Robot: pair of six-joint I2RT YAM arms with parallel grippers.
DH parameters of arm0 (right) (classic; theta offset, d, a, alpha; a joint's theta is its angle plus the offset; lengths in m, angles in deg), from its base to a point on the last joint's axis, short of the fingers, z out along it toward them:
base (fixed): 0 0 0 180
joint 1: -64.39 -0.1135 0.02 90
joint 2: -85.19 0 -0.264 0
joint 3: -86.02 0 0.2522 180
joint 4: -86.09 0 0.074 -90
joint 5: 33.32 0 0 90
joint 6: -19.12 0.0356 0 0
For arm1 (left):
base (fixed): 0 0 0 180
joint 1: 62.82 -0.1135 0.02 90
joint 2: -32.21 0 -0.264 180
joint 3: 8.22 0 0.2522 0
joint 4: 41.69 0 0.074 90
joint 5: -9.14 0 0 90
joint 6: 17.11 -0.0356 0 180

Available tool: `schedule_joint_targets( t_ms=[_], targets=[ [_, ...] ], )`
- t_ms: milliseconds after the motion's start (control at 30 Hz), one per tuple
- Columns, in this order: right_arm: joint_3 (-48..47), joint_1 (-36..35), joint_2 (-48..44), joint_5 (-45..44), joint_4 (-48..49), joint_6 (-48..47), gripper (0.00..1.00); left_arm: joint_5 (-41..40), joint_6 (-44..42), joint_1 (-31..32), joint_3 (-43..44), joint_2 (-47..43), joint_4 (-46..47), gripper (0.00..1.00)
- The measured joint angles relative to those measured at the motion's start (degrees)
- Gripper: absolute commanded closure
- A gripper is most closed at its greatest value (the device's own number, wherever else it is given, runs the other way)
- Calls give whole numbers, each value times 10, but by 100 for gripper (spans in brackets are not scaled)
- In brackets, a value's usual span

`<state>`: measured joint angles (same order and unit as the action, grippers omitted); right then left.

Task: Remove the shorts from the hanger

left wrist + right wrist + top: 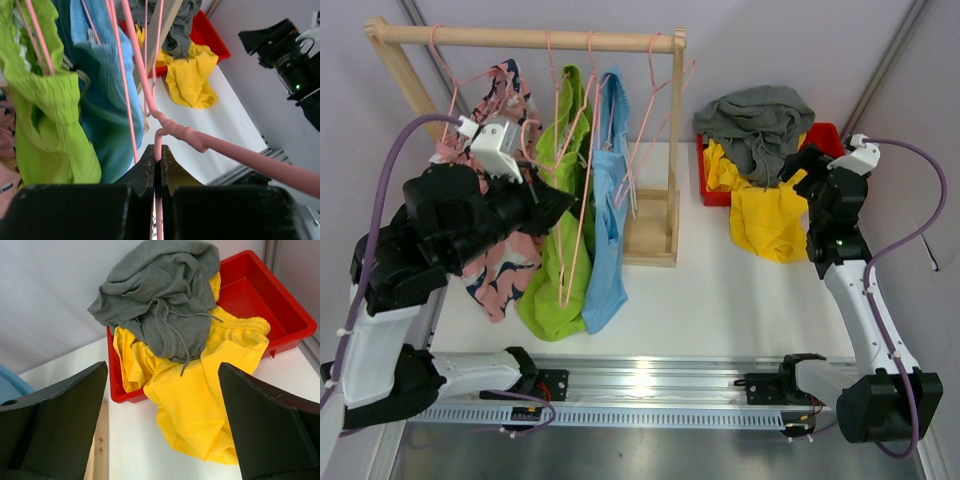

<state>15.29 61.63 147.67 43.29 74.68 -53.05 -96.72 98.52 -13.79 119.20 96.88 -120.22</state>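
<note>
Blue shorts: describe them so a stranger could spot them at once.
Start at the wooden rack on the table's left. Three shorts hang there; the blue shorts are rightmost, next to the green shorts. No other is light blue.

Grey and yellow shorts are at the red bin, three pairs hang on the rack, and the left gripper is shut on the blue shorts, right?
Not quite. The left gripper is shut on a pink hanger, not the blue shorts, as the left wrist view shows. The rest holds.
</note>
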Motion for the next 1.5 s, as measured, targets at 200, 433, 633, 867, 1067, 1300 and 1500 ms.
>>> schedule_joint_targets(
  t_ms=[200,433,633,867,1067,1300,1500],
  targets=[
    [0,1,-21,4,-2,4,1,-5,21,9,-66,-47,-32,100],
    [0,2,-26,4,-5,6,1,-5,28,17,-76,-34,-36,100],
    [1,3,-33,4,-11,5,0,-4,28,24,5,29,-40,100],
    [5,3,-47,4,-15,2,1,-12,28,54,134,100,-69,100],
    [6,3,-52,4,-17,2,1,-7,29,58,217,113,-89,100],
    [6,4,-70,3,-20,1,1,-82,32,59,232,130,-118,100],
    [10,4,-85,3,-21,1,1,-139,31,59,232,160,-129,100]
  ],
)
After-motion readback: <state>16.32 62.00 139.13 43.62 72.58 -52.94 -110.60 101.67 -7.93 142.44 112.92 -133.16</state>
